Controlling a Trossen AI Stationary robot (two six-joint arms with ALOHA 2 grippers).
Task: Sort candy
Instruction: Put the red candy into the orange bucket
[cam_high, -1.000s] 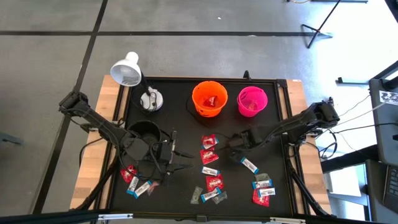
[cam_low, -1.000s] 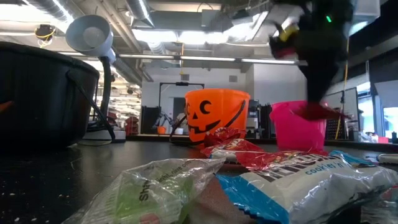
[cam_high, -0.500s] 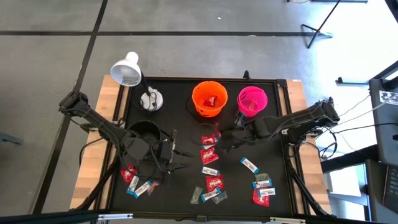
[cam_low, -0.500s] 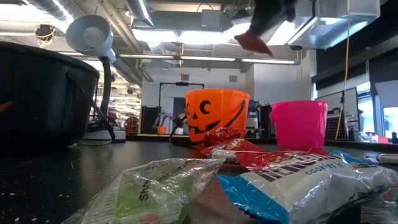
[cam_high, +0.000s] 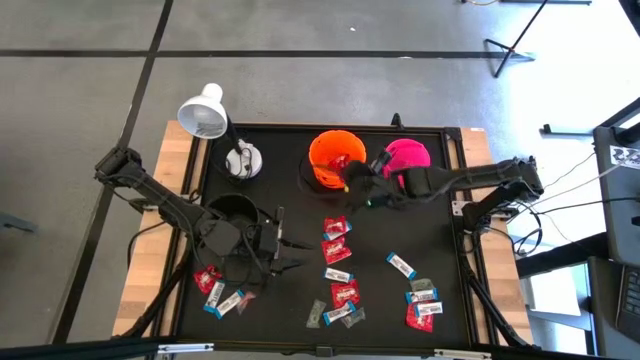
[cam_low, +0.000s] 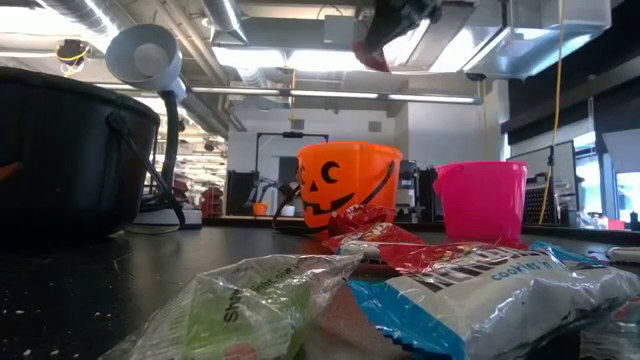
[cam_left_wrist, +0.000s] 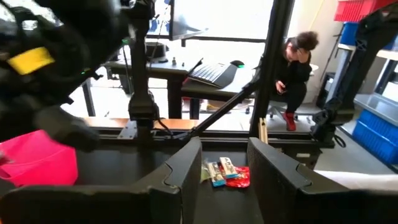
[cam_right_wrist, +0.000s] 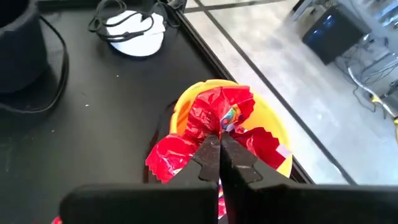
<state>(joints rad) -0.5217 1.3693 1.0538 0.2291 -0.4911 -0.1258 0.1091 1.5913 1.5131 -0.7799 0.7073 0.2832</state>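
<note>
I am pinching a red candy (cam_right_wrist: 219, 118) in my right gripper (cam_right_wrist: 219, 144) above the orange bucket (cam_high: 329, 160), while my left gripper (cam_left_wrist: 222, 163) is waiting with fingers apart beside the black bucket (cam_high: 232, 213)

Orange bucket (cam_high: 334, 158) and pink bucket (cam_high: 405, 160) close together, scattered candy (cam_high: 337, 252) between arms

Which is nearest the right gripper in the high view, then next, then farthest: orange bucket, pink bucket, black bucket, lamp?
From the right gripper:
1. Orange bucket, right beside it.
2. Pink bucket, on its right.
3. Black bucket, far left.
4. Lamp, back left corner.
</note>
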